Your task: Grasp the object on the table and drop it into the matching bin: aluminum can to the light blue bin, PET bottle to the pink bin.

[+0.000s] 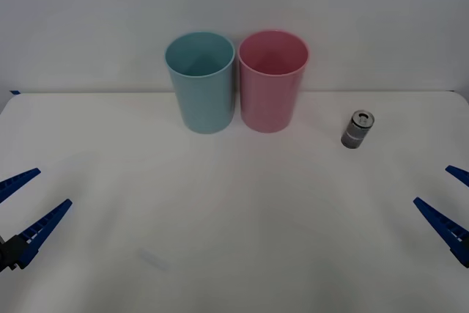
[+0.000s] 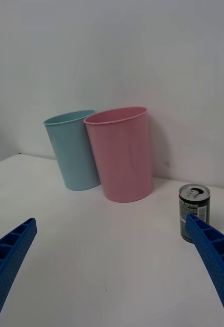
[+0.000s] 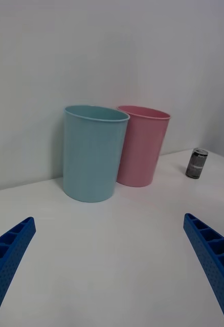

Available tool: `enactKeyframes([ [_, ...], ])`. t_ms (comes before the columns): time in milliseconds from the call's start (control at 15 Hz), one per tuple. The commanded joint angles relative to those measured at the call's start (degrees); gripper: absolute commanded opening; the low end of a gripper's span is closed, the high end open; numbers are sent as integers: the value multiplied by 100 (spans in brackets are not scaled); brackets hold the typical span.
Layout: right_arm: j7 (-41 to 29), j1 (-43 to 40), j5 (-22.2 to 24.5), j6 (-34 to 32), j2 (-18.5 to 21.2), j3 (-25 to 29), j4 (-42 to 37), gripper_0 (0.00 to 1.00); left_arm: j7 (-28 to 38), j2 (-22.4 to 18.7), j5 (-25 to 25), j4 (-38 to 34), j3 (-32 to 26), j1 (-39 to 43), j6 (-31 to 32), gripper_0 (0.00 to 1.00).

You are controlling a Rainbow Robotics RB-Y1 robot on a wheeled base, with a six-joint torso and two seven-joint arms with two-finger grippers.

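Two grippers, both spread open and holding nothing as I see it: left gripper (image 1: 20,207) near the table's (image 1: 234,254) left edge, right gripper (image 1: 451,203) near its right edge. Aluminum can (image 1: 357,129) stands upright toward the far right, apart from the pink bin (image 1: 272,82), which touches the light blue bin (image 1: 201,83) by the far edge.

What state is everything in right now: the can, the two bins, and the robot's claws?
aluminum can: upright on the table, untouched.
light blue bin: upright, looks empty.
pink bin: upright, looks empty.
left gripper: open, holding nothing.
right gripper: open, holding nothing.
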State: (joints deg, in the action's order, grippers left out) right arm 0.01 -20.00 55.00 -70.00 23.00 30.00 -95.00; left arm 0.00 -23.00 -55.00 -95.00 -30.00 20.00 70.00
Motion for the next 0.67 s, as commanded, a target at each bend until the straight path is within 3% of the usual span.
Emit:
enactKeyframes([
  [67, -1, 0, 0, 0, 0, 0, 0, 100, 0, 0, 0, 0, 0, 0, 0, 100],
  [400, 17, -4, -42, 101, -50, 67, -1, 100, 0, 0, 0, 0, 0, 0, 0, 100],
  [667, 140, -39, -33, 602, -50, -144, 8, 100, 0, 0, 0, 0, 0, 0, 0, 100],
])
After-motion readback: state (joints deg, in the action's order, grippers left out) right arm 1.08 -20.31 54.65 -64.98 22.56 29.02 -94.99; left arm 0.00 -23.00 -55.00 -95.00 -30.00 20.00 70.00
